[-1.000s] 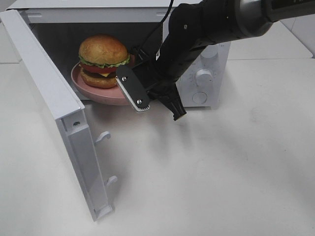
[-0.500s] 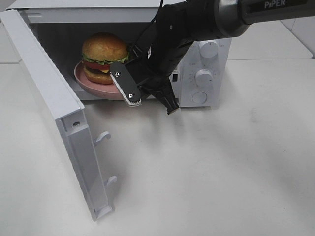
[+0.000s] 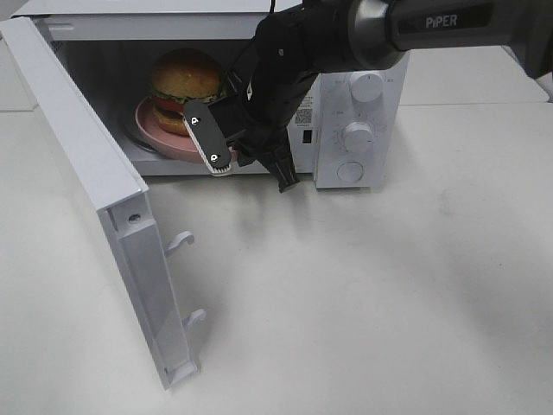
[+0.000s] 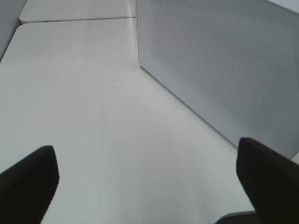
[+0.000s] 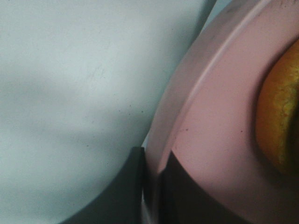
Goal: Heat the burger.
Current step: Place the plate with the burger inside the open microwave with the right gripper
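Burger (image 3: pixel 186 76) one, plate (image 3: pixel 156 139) one

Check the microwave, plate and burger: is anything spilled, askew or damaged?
Nothing stands out. The burger sits stacked and upright on the pink plate inside the microwave, whose door stands wide open. The right gripper has its jaws shut on the plate's rim. No spill or damage shows.

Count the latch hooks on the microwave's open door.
2. Both stick out from the free edge of the open door: the upper hook sits near the top of that edge, and the lower hook further down. None seems hidden.
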Controlling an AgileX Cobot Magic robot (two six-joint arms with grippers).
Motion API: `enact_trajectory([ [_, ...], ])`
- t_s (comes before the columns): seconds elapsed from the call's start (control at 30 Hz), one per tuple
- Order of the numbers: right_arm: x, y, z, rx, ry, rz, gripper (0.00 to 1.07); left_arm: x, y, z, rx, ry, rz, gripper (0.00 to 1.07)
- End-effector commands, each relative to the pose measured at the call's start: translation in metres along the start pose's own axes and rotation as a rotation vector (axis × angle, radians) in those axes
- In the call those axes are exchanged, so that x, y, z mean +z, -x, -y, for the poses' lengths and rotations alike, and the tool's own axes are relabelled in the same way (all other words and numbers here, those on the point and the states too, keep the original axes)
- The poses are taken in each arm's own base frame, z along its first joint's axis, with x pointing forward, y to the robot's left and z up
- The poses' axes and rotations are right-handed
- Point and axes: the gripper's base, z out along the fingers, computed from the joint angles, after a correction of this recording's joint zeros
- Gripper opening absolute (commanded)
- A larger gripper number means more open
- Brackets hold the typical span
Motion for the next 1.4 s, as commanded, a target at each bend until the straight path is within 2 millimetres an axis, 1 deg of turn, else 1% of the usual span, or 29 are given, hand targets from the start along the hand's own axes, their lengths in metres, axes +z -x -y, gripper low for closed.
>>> enact_trajectory([
  [0.03,-0.007,0.004,0.017,0.012,-0.098,-0.001,0.00,-0.002,-0.001,0.000,0.002,-0.002,0.030,0.96],
  [0.13,-0.007,0.004,0.018,0.013,-0.101,0.000,0.00,-0.002,-0.001,0.000,0.002,-0.002,0.030,0.96],
  [0.4,0.000,0.004,0.030,0.035,-0.138,-0.012,0.00,-0.002,-0.001,0.000,0.002,-0.002,0.030,0.96],
  [0.57,0.008,0.006,0.038,0.021,-0.149,-0.012,0.00,-0.002,-0.001,0.000,0.002,-0.002,0.030,0.96],
  [0.77,0.012,0.006,0.041,0.022,-0.158,-0.011,0.01,-0.002,-0.001,0.000,0.002,-0.002,0.030,0.96],
  [0.8,0.016,0.007,0.041,0.015,-0.168,-0.009,0.01,-0.002,-0.001,0.000,0.002,-0.002,0.030,0.96],
  [0.93,0.020,0.007,0.041,0.015,-0.177,-0.006,0.03,-0.002,-0.001,0.000,0.002,-0.002,0.030,0.96],
  [0.97,0.023,0.007,0.040,0.014,-0.178,-0.005,0.06,-0.002,-0.001,0.000,0.002,-0.002,0.030,0.96],
  [1.03,0.025,0.007,0.039,0.015,-0.177,-0.004,0.07,-0.002,-0.001,0.000,0.002,-0.002,0.030,0.96],
  [1.07,0.027,0.008,0.039,0.015,-0.175,-0.003,0.11,-0.002,-0.001,0.000,0.002,-0.002,0.030,0.96],
  [1.1,0.027,0.008,0.039,0.015,-0.175,-0.003,0.11,-0.002,-0.001,0.000,0.002,-0.002,0.030,0.96],
  [1.13,0.028,0.008,0.038,0.017,-0.172,-0.003,0.16,-0.002,-0.001,0.000,0.002,-0.002,0.030,0.96],
  [1.17,0.028,0.008,0.038,0.017,-0.172,-0.003,0.16,-0.002,-0.001,0.000,0.002,-0.002,0.030,0.96],
  [1.2,0.028,0.008,0.038,0.018,-0.172,-0.003,0.18,-0.002,-0.001,0.000,0.002,-0.002,0.030,0.96],
  [1.23,0.028,0.008,0.038,0.024,-0.172,-0.002,0.24,-0.002,-0.001,0.000,0.002,-0.002,0.030,0.96],
  [1.27,0.028,0.008,0.038,0.024,-0.172,-0.002,0.24,-0.002,-0.001,0.000,0.002,-0.002,0.030,0.96],
  [1.3,0.028,0.008,0.038,0.025,-0.170,-0.002,0.31,-0.002,-0.001,0.000,0.002,-0.002,0.030,0.96],
  [1.33,0.028,0.008,0.038,0.030,-0.169,0.000,0.35,-0.002,-0.001,0.000,0.002,-0.002,0.030,0.96],
  [1.37,0.028,0.008,0.038,0.030,-0.169,0.000,0.35,-0.002,-0.001,0.000,0.002,-0.002,0.030,0.96],
  [1.4,0.028,0.008,0.037,0.037,-0.165,0.002,0.41,-0.002,-0.001,0.000,0.002,-0.002,0.030,0.96],
])
